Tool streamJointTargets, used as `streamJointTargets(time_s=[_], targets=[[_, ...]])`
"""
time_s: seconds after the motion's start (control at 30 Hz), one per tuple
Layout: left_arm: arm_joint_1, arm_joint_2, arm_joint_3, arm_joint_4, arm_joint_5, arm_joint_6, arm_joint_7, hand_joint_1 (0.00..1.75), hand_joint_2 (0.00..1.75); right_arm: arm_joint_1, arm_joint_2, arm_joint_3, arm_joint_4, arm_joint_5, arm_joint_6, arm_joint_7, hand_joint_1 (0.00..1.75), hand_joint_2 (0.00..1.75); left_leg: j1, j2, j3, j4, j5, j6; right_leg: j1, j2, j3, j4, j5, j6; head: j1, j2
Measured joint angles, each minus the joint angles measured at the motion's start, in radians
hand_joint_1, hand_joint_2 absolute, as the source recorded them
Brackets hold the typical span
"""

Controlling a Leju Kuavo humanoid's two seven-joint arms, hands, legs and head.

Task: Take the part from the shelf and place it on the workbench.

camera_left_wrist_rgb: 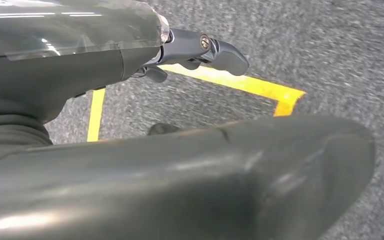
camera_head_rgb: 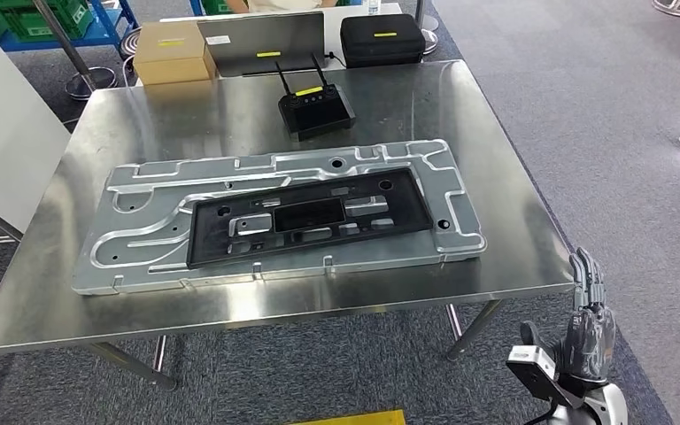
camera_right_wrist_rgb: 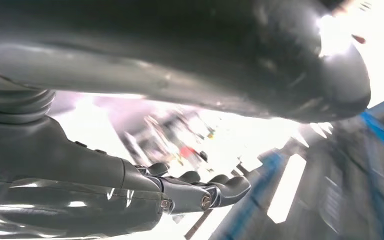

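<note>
A black rectangular frame part (camera_head_rgb: 310,217) lies flat on a large silver stamped metal plate (camera_head_rgb: 142,257), which rests on the steel workbench (camera_head_rgb: 496,159). My right hand (camera_head_rgb: 589,319) is held up beside the bench's near right corner, fingers straight and apart, holding nothing. The right wrist view shows the same hand (camera_right_wrist_rgb: 200,192) with fingers extended and empty against a blurred bright background. In the left wrist view my left hand (camera_left_wrist_rgb: 195,50) hangs over grey carpet, fingers stretched out with nothing in them.
At the bench's far edge sit a black controller with two antennas (camera_head_rgb: 316,111), a cardboard box (camera_head_rgb: 173,51), a grey flat case (camera_head_rgb: 266,40) and a black case (camera_head_rgb: 382,38). A white cabinet (camera_head_rgb: 4,133) stands at the left. Yellow floor tape (camera_left_wrist_rgb: 240,82) marks the carpet.
</note>
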Motion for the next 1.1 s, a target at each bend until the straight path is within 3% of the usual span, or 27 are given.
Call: streamJointTargets(time_s=[0.03,0.07,0.1,0.2,0.23,0.27,0.33,0.37,0.4,0.43,0.5,0.53,0.57,0.6,0.67,0.73,0.77,0.83,0.87,0.9,0.93,1.0,1.03,1.07,1.1], targets=[[0.001,0.0,0.0,0.0,0.0,-0.003,-0.001,0.0,0.0,-0.001,0.004,-0.012,0.044,-0.005,0.002,0.0,0.0,0.0,0.0,0.0,-0.006,0.045,-0.024,-0.002,0.001,-0.001,-0.012,0.001,0.009,0.0,0.0,0.0],[0.001,-0.001,-0.001,0.0,0.0,-0.005,-0.002,0.0,0.0,-0.002,0.007,-0.024,0.094,-0.011,0.002,0.0,0.0,0.0,0.001,0.0,0.006,0.055,-0.03,-0.001,0.003,-0.001,-0.023,0.001,0.018,0.001,0.0,0.0],[0.002,-0.001,-0.001,0.0,0.0,-0.007,-0.003,0.0,0.0,-0.004,0.009,-0.037,0.148,-0.02,0.0,-0.001,0.0,0.0,0.001,0.0,0.04,0.021,-0.017,0.001,0.004,-0.002,-0.033,0.002,0.026,0.003,0.0,0.0],[-0.001,-0.001,-0.003,0.0,0.0,-0.009,-0.008,0.0,0.0,-0.014,0.013,-0.065,0.311,-0.054,-0.014,-0.002,0.0,0.0,-0.004,0.0,0.188,-0.204,0.044,0.018,0.008,-0.002,-0.054,0.003,0.051,0.012,0.0,0.0],[-0.002,-0.001,-0.003,0.0,0.0,-0.009,-0.009,0.0,0.0,-0.022,0.013,-0.072,0.364,-0.062,-0.021,-0.002,0.0,0.0,-0.007,0.0,0.212,-0.247,0.054,0.024,0.008,-0.002,-0.057,0.002,0.06,0.017,0.0,0.0],[-0.002,-0.001,-0.004,0.0,0.0,-0.008,-0.01,0.0,0.0,-0.031,0.013,-0.077,0.418,-0.066,-0.028,-0.002,0.0,0.0,-0.011,0.0,0.216,-0.262,0.059,0.029,0.006,-0.002,-0.057,0.0,0.069,0.023,0.0,0.0],[-0.001,-0.003,-0.007,0.0,0.0,-0.007,-0.01,0.0,0.0,-0.048,0.011,-0.086,0.519,-0.071,-0.038,-0.002,0.0,0.0,-0.012,0.001,0.208,-0.263,0.082,0.04,0.003,-0.001,-0.058,-0.01,0.088,0.036,0.0,0.0],[-0.002,-0.003,-0.009,0.0,0.0,-0.006,-0.01,0.0,0.0,-0.055,0.01,-0.09,0.567,-0.075,-0.04,-0.002,0.0,0.0,-0.011,0.003,0.2,-0.268,0.096,0.047,0.002,0.0,-0.062,-0.008,0.081,0.041,0.0,0.0],[-0.002,-0.004,-0.011,0.0,0.0,-0.005,-0.009,0.0,0.0,-0.062,0.009,-0.093,0.612,-0.079,-0.042,-0.002,0.0,0.0,-0.008,0.005,0.188,-0.273,0.113,0.054,0.001,0.002,-0.072,0.011,0.052,0.046,0.0,0.0],[-0.002,-0.005,-0.013,0.0,0.0,-0.005,-0.009,0.0,0.0,-0.07,0.006,-0.096,0.654,-0.083,-0.043,-0.002,0.0,0.0,-0.006,0.007,0.174,-0.277,0.129,0.059,-0.001,0.003,-0.085,0.051,0.003,0.05,0.001,0.0],[0.0,-0.006,-0.016,0.0,0.0,-0.004,-0.009,0.0,0.0,-0.088,0.003,-0.1,0.728,-0.085,-0.049,-0.002,0.0,0.0,-0.007,0.01,0.142,-0.276,0.155,0.063,-0.004,0.004,-0.116,0.18,-0.108,0.057,0.001,0.0],[0.0,-0.007,-0.018,0.0,0.0,-0.003,-0.009,0.0,0.0,-0.097,0.002,-0.101,0.764,-0.085,-0.054,-0.002,0.0,0.0,-0.007,0.012,0.125,-0.274,0.167,0.061,-0.005,0.004,-0.123,0.24,-0.137,0.061,0.001,0.0],[0.001,-0.007,-0.02,0.0,0.0,-0.003,-0.009,0.0,0.0,-0.107,0.002,-0.103,0.802,-0.085,-0.061,-0.002,0.0,0.0,-0.007,0.013,0.107,-0.27,0.178,0.06,-0.006,0.003,-0.116,0.276,-0.14,0.064,0.001,0.0],[0.001,-0.008,-0.022,0.0,0.0,-0.002,-0.009,0.0,0.0,-0.114,0.001,-0.105,0.838,-0.085,-0.067,-0.002,0.0,0.0,-0.006,0.013,0.09,-0.264,0.188,0.057,-0.008,0.003,-0.093,0.278,-0.123,0.067,0.001,0.0],[0.0,-0.01,-0.025,0.0,0.0,-0.002,-0.009,0.0,0.0,-0.129,0.0,-0.108,0.9,-0.086,-0.081,-0.002,0.0,0.0,-0.005,0.014,0.057,-0.248,0.204,0.049,-0.013,0.003,0.009,0.173,-0.082,0.068,0.001,0.0],[-0.002,-0.011,-0.027,0.0,0.0,-0.002,-0.01,0.0,0.0,-0.147,-0.002,-0.111,0.95,-0.085,-0.093,-0.002,0.0,0.0,-0.007,0.014,0.036,-0.232,0.215,0.038,-0.011,0.005,0.11,0.032,-0.091,0.062,0.001,0.0],[-0.003,-0.011,-0.027,0.0,0.0,-0.002,-0.01,0.0,0.0,-0.154,-0.003,-0.112,0.975,-0.084,-0.099,-0.002,0.0,0.0,-0.007,0.014,0.031,-0.228,0.222,0.031,-0.008,0.006,0.133,-0.007,-0.103,0.057,0.0,0.0],[-0.002,-0.011,-0.027,0.0,0.0,-0.002,-0.01,0.0,0.0,-0.163,-0.006,-0.116,1.022,-0.079,-0.105,-0.001,0.0,0.0,-0.006,0.014,0.027,-0.23,0.237,0.017,-0.004,0.006,0.131,-0.019,-0.1,0.042,0.0,0.0],[-0.001,-0.011,-0.027,0.0,0.0,-0.002,-0.01,0.0,0.0,-0.167,-0.007,-0.117,1.044,-0.076,-0.106,0.002,0.0,0.0,-0.004,0.013,0.023,-0.226,0.232,0.011,-0.004,0.004,0.124,-0.02,-0.09,0.033,0.0,0.0],[0.0,-0.012,-0.027,0.0,0.0,-0.002,-0.01,0.0,0.0,-0.171,-0.008,-0.119,1.065,-0.074,-0.106,0.007,0.0,0.0,-0.003,0.012,0.013,-0.209,0.208,0.005,-0.004,0.001,0.113,-0.022,-0.078,0.024,0.0,0.0],[0.002,-0.013,-0.027,0.0,0.0,-0.001,-0.01,0.0,0.0,-0.173,-0.008,-0.12,1.083,-0.071,-0.104,0.014,0.0,0.0,-0.001,0.012,-0.001,-0.173,0.164,0.001,-0.005,-0.001,0.1,-0.024,-0.065,0.017,0.0,0.0],[0.001,-0.015,-0.027,0.0,0.0,0.0,-0.01,0.0,0.0,-0.175,-0.01,-0.121,1.114,-0.064,-0.098,0.03,0.0,0.0,0.002,0.011,-0.036,-0.045,0.052,-0.007,-0.002,-0.003,0.066,-0.023,-0.038,0.01,0.0,0.0],[0.001,-0.015,-0.027,0.0,0.0,0.001,-0.01,0.0,0.0,-0.175,-0.01,-0.122,1.127,-0.062,-0.095,0.035,0.0,0.0,0.002,0.011,-0.046,0.021,0.018,-0.009,0.0,-0.004,0.048,-0.022,-0.025,0.009,0.0,0.0],[0.002,-0.015,-0.027,0.0,0.0,0.001,-0.01,0.0,0.0,-0.175,-0.01,-0.123,1.139,-0.061,-0.093,0.038,0.0,0.0,0.002,0.011,-0.045,0.066,0.01,-0.01,0.002,-0.004,0.03,-0.02,-0.012,0.01,0.0,0.0],[0.002,-0.015,-0.027,0.0,0.0,0.001,-0.01,0.0,0.0,-0.175,-0.01,-0.123,1.15,-0.061,-0.091,0.039,0.0,0.0,0.002,0.011,-0.027,0.078,0.026,-0.009,0.003,-0.004,0.013,-0.018,0.001,0.011,0.0,0.0]])
